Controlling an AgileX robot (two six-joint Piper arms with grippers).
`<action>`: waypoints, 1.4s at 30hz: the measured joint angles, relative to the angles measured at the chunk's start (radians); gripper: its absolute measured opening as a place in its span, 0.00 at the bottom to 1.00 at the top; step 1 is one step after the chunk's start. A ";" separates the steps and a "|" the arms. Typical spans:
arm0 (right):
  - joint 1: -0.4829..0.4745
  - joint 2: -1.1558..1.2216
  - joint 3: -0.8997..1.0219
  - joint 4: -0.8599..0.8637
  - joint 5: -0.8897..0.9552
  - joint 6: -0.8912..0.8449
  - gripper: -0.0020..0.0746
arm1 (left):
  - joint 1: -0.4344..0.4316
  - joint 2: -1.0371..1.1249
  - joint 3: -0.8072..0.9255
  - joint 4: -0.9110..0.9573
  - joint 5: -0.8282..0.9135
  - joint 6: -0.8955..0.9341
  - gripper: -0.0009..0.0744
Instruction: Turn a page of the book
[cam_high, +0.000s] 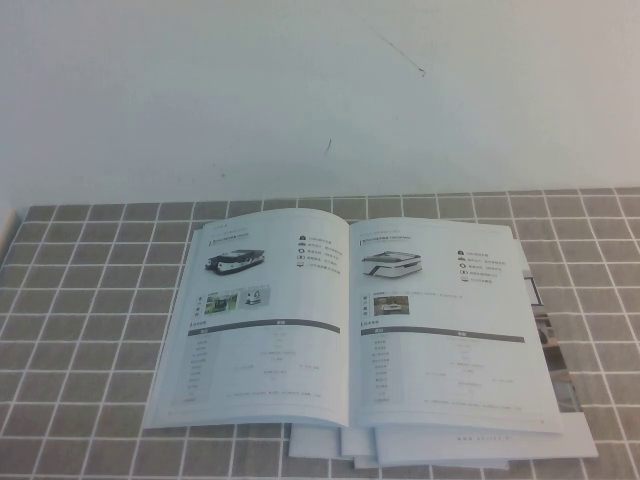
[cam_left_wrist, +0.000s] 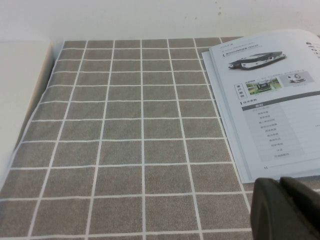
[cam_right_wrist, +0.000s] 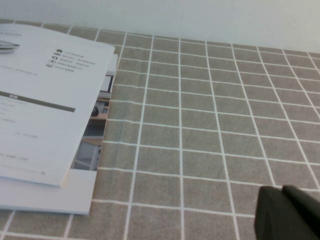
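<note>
You face a plain white wall (cam_high: 300, 90) marked by a few faint dark scuffs, and below it a table covered in a grey-brown cloth (cam_high: 90, 330) with a white grid, lit evenly and softly throughout.

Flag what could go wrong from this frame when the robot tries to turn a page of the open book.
1. The page lies flat over other booklets that stick out from under the book's right half, so a gripper could catch them too.
2. The book rests loose on the checked tablecloth; a push may slide it.
3. The left gripper and right gripper both sit off the book, leaving the whole approach to go.
</note>
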 joint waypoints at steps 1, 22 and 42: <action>0.000 0.000 0.000 0.000 0.000 0.000 0.02 | 0.000 0.000 0.000 0.000 0.000 0.000 0.01; 0.000 0.000 0.000 0.000 0.000 0.016 0.02 | 0.000 0.000 0.000 0.000 0.000 0.000 0.01; 0.000 0.000 0.010 0.008 -0.237 0.017 0.02 | 0.000 0.000 0.004 0.051 -0.211 0.000 0.01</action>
